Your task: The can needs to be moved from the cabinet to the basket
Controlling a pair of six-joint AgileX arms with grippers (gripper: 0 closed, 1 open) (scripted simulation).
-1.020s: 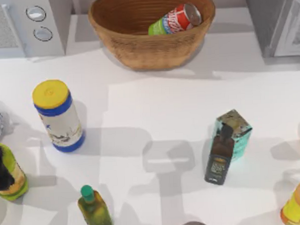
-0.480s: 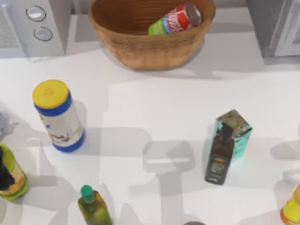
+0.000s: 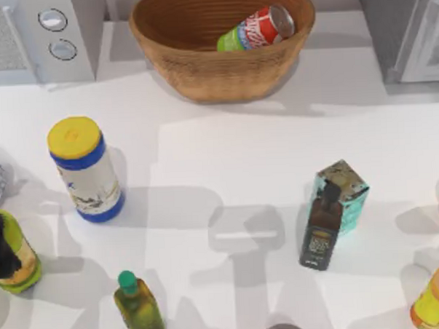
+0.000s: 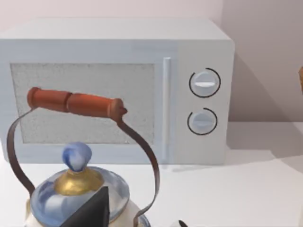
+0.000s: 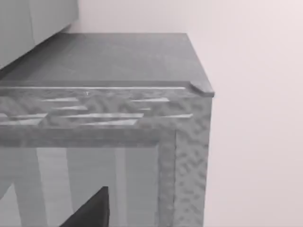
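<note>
Can (image 3: 257,28) lies tilted inside the basket (image 3: 201,78), cabinet (image 3: 407,32) beside it; we can't tell either gripper's finger state.

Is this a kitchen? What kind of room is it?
It looks like a pretend kitchen counter. There's a microwave with two round knobs, a kettle with a wooden handle, and a wicker basket holding a drinks can, with bottles standing on the white table.

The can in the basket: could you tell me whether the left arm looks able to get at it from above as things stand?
Probably yes: the can lies tilted in the open-topped basket with nothing over it. The left arm sits at the table's left edge.
</note>
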